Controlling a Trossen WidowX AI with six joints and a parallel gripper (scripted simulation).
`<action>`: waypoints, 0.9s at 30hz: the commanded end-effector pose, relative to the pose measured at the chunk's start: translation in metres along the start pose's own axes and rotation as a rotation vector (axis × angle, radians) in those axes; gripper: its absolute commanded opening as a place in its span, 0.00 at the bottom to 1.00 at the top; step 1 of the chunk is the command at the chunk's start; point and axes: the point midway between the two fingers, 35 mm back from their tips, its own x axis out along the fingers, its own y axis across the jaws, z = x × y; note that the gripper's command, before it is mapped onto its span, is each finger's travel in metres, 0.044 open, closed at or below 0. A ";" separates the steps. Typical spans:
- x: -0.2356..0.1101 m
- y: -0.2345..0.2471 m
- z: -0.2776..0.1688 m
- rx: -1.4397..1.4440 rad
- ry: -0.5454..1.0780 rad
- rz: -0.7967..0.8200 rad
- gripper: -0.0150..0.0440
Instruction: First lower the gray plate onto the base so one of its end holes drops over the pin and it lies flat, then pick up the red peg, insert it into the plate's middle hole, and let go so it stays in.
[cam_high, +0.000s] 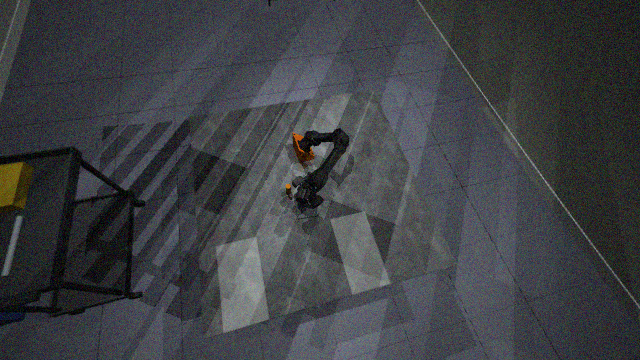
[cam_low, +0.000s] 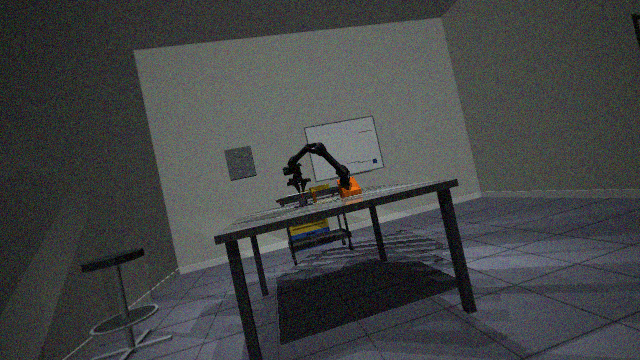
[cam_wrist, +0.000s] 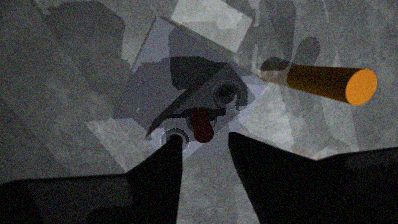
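Peg's in, hand's letting go

The hand (cam_wrist: 202, 145) is spread open, empty, right above the red peg (cam_wrist: 202, 125), which stands upright in the gray plate (cam_wrist: 212, 95)'s middle hole, long axis pointing straight up between the fingers.

Black arm (cam_high: 327, 162) on orange base (cam_high: 302, 148), small orange cylinder (cam_high: 288, 189), dark rack (cam_high: 70, 200) at left

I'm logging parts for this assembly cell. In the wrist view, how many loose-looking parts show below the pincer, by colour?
Gray: 1, the plate
Red: 1, the peg, standing in the plate
Orange: 1, a cylinder off to the right
Total: 3
The pincer is open and holds none of them.
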 end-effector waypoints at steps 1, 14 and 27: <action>-0.002 0.000 0.000 0.007 0.003 0.002 0.51; -0.010 -0.004 -0.002 0.015 0.006 0.004 0.51; -0.016 -0.006 -0.004 0.015 0.006 0.003 0.51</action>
